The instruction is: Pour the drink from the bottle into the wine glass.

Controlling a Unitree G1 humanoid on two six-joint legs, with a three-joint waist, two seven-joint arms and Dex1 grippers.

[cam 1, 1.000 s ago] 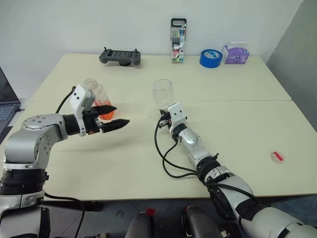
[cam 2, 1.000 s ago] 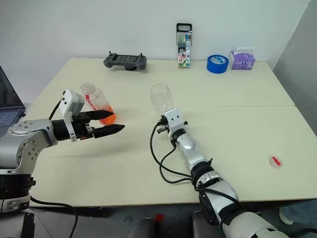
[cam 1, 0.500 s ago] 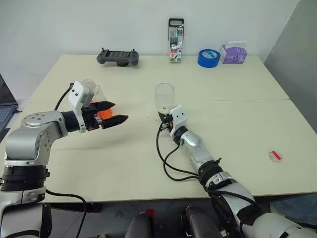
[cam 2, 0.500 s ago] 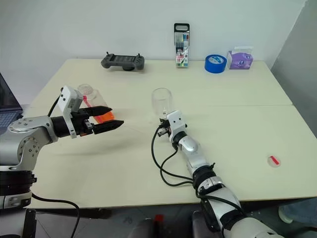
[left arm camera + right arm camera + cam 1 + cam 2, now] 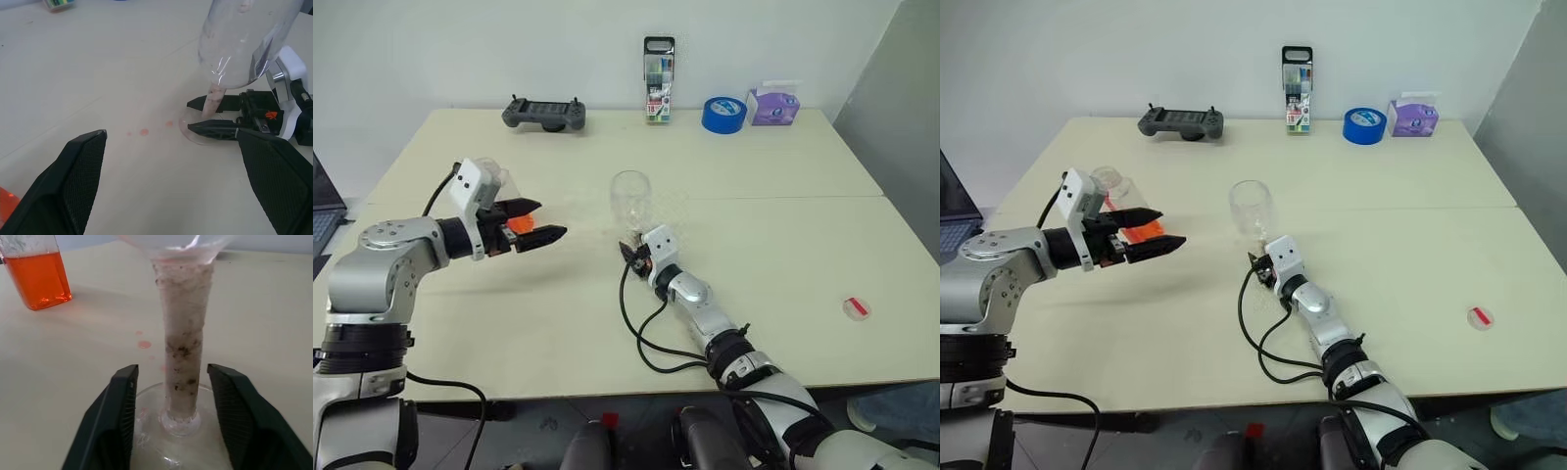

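My right gripper point(image 5: 168, 421) straddles the wine glass point(image 5: 630, 199) stem, fingers parted and seemingly not touching it, foot on the table point(image 5: 783, 245). My left gripper point(image 5: 536, 221) hangs spread wide before the bottle point(image 5: 35, 271) of orange drink point(image 5: 40, 280).

Pale worktop point(image 5: 783, 255): wine glass point(image 5: 630, 201), bottle point(image 5: 36, 276), orange drips point(image 5: 144, 344), controller point(image 5: 544, 115), pen case point(image 5: 657, 67), blue tape point(image 5: 723, 114).

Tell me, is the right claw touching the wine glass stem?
Apart. The right wrist view shows the right claw open, with gaps between its fingers and the wine glass stem.
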